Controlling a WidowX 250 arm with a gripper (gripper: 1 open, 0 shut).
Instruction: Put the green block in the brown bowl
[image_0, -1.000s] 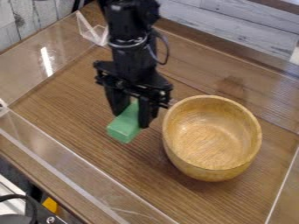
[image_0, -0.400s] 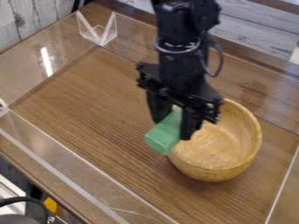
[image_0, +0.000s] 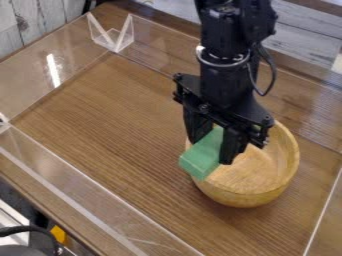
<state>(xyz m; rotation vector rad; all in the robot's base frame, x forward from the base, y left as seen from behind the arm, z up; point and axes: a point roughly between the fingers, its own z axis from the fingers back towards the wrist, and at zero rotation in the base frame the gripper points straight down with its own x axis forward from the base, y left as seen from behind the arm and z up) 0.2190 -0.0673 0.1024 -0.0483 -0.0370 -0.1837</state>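
Observation:
My gripper (image_0: 218, 150) points straight down and is shut on the green block (image_0: 203, 158), a bright green bar hanging tilted between the dark fingers. The block hangs over the near left rim of the brown bowl (image_0: 267, 175), a round tan wooden bowl on the wooden table. Its lower end reaches roughly rim level at the left edge. The arm hides the bowl's far left wall.
A clear plastic wall (image_0: 80, 195) runs along the table's left and front sides. A clear triangular stand (image_0: 111, 32) sits at the back left. Pale boards (image_0: 310, 35) line the back right.
The arm has carried the green block to the right, from the table left of the bowl to over the bowl's left rim. The grip has stayed shut on the block.

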